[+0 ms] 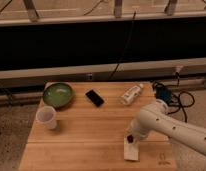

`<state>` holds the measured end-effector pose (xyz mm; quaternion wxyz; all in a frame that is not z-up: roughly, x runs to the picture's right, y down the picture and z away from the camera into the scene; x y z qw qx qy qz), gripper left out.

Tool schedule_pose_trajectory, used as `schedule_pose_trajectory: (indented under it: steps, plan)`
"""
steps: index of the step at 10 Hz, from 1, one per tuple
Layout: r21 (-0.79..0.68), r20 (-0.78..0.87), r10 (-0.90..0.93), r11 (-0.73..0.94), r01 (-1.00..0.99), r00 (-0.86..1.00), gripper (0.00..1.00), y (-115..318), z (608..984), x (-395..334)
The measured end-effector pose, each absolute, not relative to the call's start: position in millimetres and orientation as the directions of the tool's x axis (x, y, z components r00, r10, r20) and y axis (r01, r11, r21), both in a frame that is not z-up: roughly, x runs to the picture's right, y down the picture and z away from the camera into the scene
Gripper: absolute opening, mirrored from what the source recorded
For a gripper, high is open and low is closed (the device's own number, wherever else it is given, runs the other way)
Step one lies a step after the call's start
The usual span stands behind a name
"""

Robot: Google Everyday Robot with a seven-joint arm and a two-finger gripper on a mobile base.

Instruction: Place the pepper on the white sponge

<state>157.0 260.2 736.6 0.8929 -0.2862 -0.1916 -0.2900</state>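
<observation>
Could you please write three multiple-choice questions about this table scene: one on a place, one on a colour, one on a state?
1. Where is the gripper?
A. over the green bowl
B. at the far end of the white sponge, near the front right of the table
C. beside the cup

2. What colour is the bowl?
A. green
B. red
C. blue

3. How is the white bottle positioned?
A. standing upright
B. lying on its side
C. inside the bowl

Answers:
1. B, since the arm ends right above the white sponge, with the dark pepper at its tip.
2. A, since its inside is clearly green.
3. B, since its long body lies flat on the wooden table, to the right of the black phone and far from the cup.
</observation>
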Motion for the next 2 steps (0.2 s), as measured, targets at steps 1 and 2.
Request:
schedule_pose_trajectory:
  steps: [1, 2]
  plan:
    - [-0.399, 0.509, -0.409, 0.667, 0.629, 0.757, 0.21, 260.4, 736.6, 157.3]
    - [-0.399, 0.509, -0.410, 0.666, 0.630, 0.757, 0.17, 260.6, 736.6, 157.3]
